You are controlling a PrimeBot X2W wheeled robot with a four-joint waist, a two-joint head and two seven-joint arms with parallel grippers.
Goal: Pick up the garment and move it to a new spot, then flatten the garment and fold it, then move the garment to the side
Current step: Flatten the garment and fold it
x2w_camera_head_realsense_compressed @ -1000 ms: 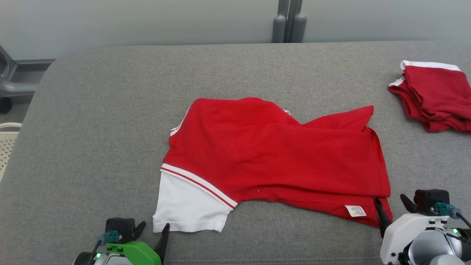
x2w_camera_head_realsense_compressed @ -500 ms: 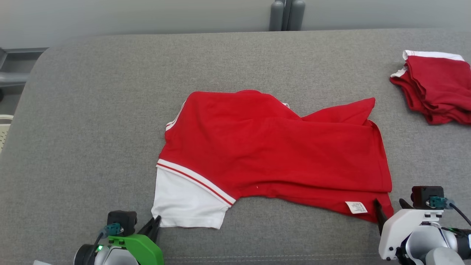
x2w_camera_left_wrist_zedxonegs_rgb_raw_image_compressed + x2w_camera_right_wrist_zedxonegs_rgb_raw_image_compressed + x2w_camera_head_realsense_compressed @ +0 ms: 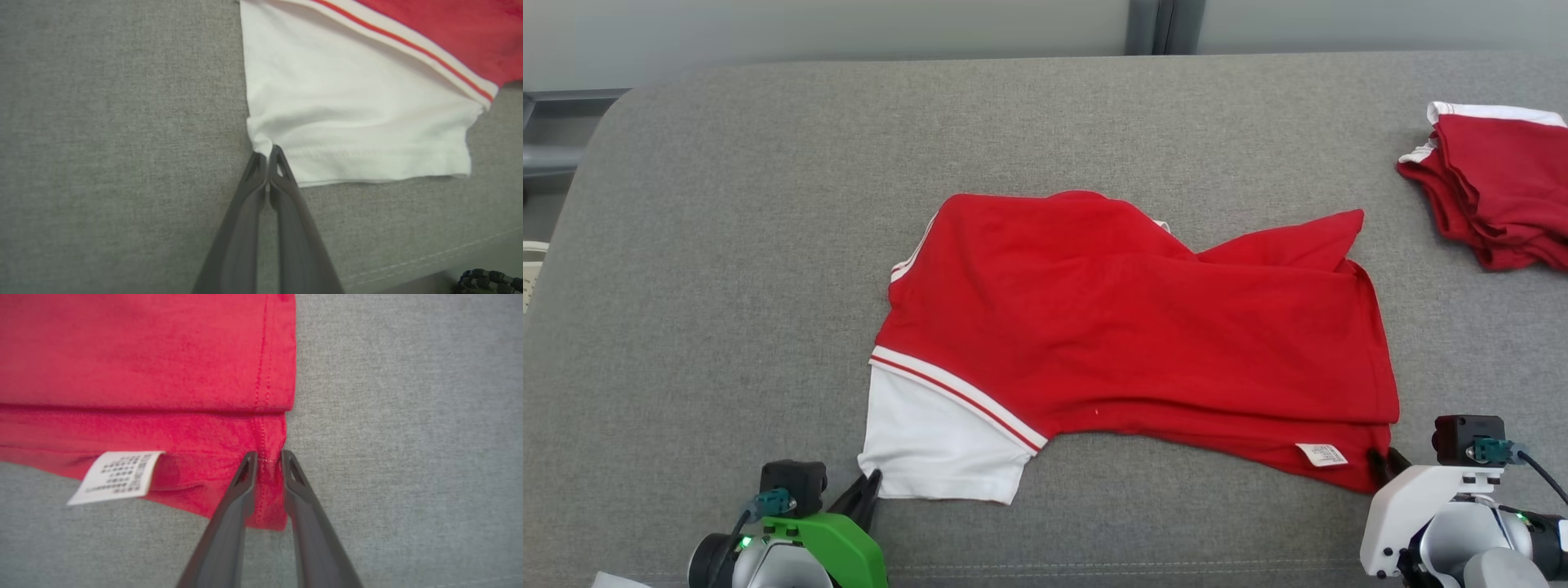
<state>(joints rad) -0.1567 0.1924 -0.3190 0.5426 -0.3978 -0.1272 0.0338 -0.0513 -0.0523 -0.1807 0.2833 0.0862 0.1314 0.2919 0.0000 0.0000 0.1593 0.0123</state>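
The garment is a red shirt with a white sleeve, lying partly flattened in the middle of the grey padded surface. My left gripper sits at the sleeve's near left corner. In the left wrist view it is shut, pinching the puckered corner of the white sleeve. My right gripper is at the near right hem corner. In the right wrist view its fingers stand narrowly apart with the red hem squeezed between them, beside the white care label.
A pile of folded red and white garments lies at the far right. The surface's stitched front edge runs just on the near side of my grippers' fingertips. A grey wall and post stand behind the surface.
The left gripper closed on the sleeve corner and the right gripper narrowed onto the hem corner. The head camera tilted a little, shifting the whole picture.
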